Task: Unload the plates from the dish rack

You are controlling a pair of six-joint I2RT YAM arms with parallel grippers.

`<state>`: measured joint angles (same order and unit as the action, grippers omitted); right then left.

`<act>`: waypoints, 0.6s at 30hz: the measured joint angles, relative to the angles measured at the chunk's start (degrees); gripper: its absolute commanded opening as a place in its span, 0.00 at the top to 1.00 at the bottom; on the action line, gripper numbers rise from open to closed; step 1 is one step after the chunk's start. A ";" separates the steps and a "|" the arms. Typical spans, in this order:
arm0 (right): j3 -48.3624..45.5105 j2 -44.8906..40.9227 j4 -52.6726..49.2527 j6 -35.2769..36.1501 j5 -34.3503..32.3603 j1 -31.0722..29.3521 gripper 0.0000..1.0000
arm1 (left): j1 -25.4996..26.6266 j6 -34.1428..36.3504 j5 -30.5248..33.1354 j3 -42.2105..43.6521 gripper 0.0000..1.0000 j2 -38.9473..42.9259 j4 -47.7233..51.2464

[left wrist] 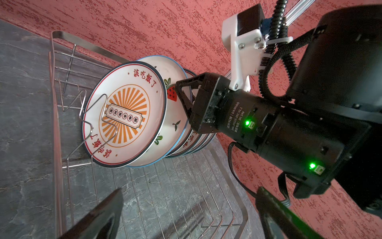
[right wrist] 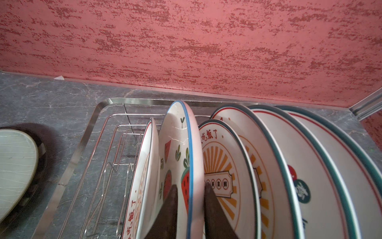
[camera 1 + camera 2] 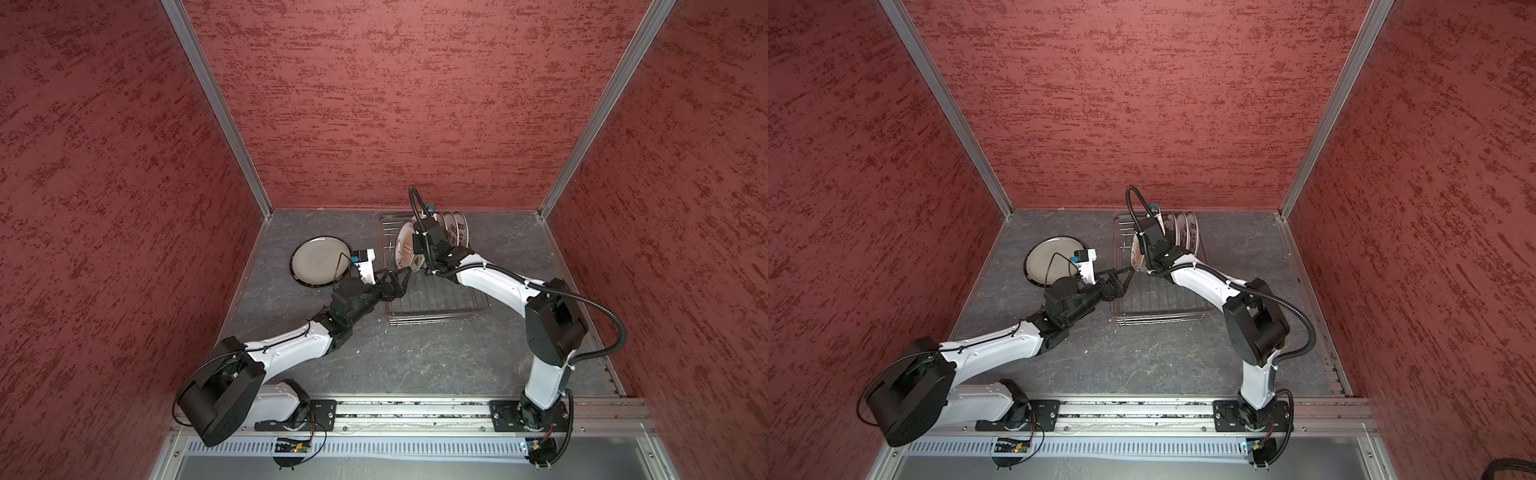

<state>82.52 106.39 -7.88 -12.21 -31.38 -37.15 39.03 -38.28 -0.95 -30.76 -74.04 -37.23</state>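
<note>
Upright in the silver wire dish rack [image 2: 99, 109], the blue-rimmed white watermelon plate [image 2: 177, 132] is between the right claw's fingers, not yet pinched; the left claw [image 3: 404, 281] is spread, empty. By tilting, neighbouring plates [image 2: 227, 157] may be knocked.

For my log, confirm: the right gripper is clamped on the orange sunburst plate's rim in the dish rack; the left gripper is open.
No: the right wrist view shows the right gripper astride, not yet clamped on, the rim of the watermelon plate in the dish rack. The left gripper is open.
</note>
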 measured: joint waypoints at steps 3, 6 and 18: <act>0.68 0.39 -0.66 -0.07 -0.02 0.11 0.81 | 0.02 -0.02 0.00 -0.24 0.01 0.00 -0.09; 1.20 0.63 -0.96 -0.90 -0.52 0.13 0.84 | 0.04 0.00 0.02 -0.24 0.01 0.00 -0.07; 2.47 1.53 -1.62 -1.29 -1.57 0.09 0.78 | 0.04 -0.02 1.14 -0.24 0.01 0.00 -0.02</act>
<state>84.99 107.92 -9.50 -13.50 -32.95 -37.06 39.07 -38.30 0.19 -31.00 -74.04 -37.26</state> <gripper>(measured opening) 0.199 0.994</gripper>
